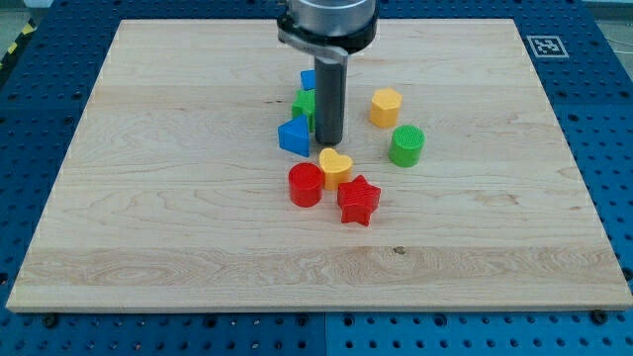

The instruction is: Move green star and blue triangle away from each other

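On the wooden board [148, 198] the blocks sit in a loose cluster near the centre, slightly toward the view's top. Leftmost is the blue triangle [293, 136], with the green star [304, 103] touching it at about 1 o'clock; the rod hides the star's right side, so its shape is only partly readable. Above the star, at 12 o'clock, a blue block [308, 79] peeks out, mostly covered by the rod, shape not clear.

The arm carries no pincer, only the dark rod, so there is nothing to open or hold. My tip [329, 144] rests on the board just at 3 o'clock of the triangle and at about 5 o'clock of the star, close beside both; whether it touches them cannot be told.

Below the triangle at 6 o'clock stands the red cylinder [306, 185]. The yellow heart [335, 166] lies directly at 6 o'clock of the tip, touching the cylinder. The red star [358, 200] sits at 5 o'clock of the heart, against it. Further right, the yellow hexagon [386, 107] and, at its 5 o'clock, the green cylinder [406, 145] stand apart from the rest. The arm's upper body is cut off by the view's top edge.
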